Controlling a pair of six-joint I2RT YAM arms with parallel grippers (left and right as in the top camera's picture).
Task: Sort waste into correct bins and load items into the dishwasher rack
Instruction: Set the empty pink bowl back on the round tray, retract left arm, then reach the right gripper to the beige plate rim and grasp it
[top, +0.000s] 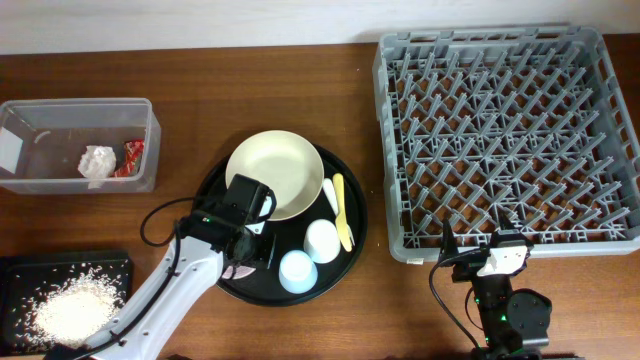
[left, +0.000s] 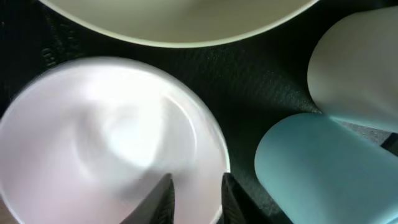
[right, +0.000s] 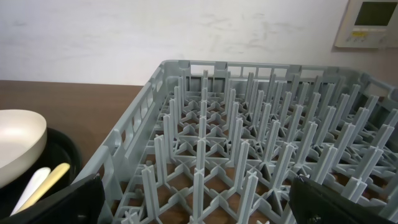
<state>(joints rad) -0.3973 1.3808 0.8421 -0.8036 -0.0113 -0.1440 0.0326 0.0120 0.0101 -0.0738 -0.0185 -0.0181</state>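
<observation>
Left tool (left: 194, 200): fingers straddle the rim of the small pink bowl (left: 106, 137), one inside, one outside, with a narrow gap. Cannot tell if they are pinching it.

The bowl sits at 7 o'clock on the round black tray (top: 335, 270). The large cream bowl (top: 275, 172) is at its 12 and the light blue cup (top: 298, 270) at its 3.

Right tool (right: 196, 208): spread wide, at the 6 o'clock edge of the grey pegged plastic rack (top: 384, 130).
</observation>
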